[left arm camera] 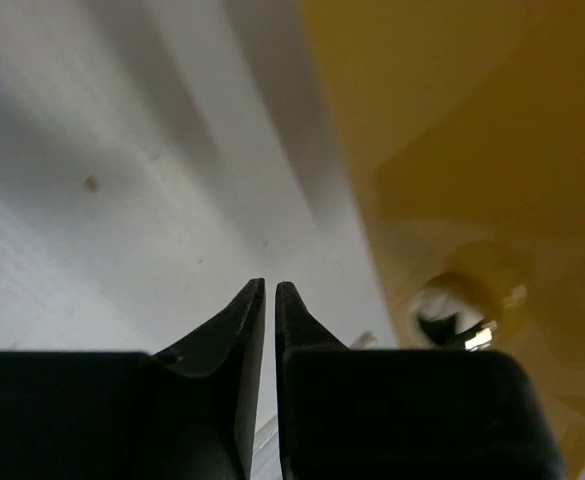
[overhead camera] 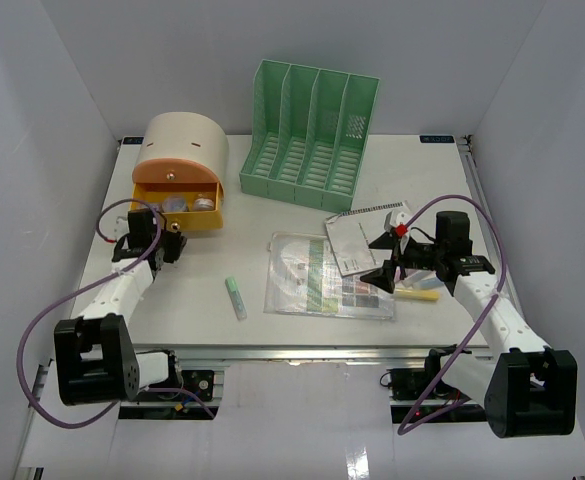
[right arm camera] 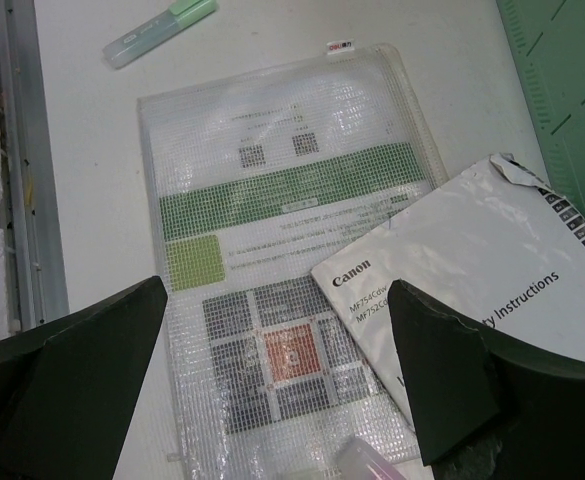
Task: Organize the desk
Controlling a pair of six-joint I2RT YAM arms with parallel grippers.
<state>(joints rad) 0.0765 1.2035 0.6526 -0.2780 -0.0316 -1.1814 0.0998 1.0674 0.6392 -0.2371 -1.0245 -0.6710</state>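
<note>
Seemingly barely begun: highlighter [overhead camera: 236,298], pouch [overhead camera: 317,275] and manual [overhead camera: 362,240] lie loose on the worktop [overhead camera: 172,300], the far-edge rack [overhead camera: 312,130] looks empty, left hand [left arm camera: 269,295] pinched almost shut on nothing beside the open drawer [overhead camera: 144,193], right hand [right arm camera: 277,290] spread wide.

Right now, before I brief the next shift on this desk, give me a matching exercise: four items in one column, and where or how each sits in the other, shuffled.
Items
1. green file rack
2. mint highlighter
3. Canon booklet
4. yellow drawer

Places or states
A. pulled open, small items inside
B. overlapping a corner of the mesh pouch
C. standing upright at the far side of the desk
D. lying alone on bare desk, left of the pouch

Pairs: 1-C, 2-D, 3-B, 4-A.
</note>
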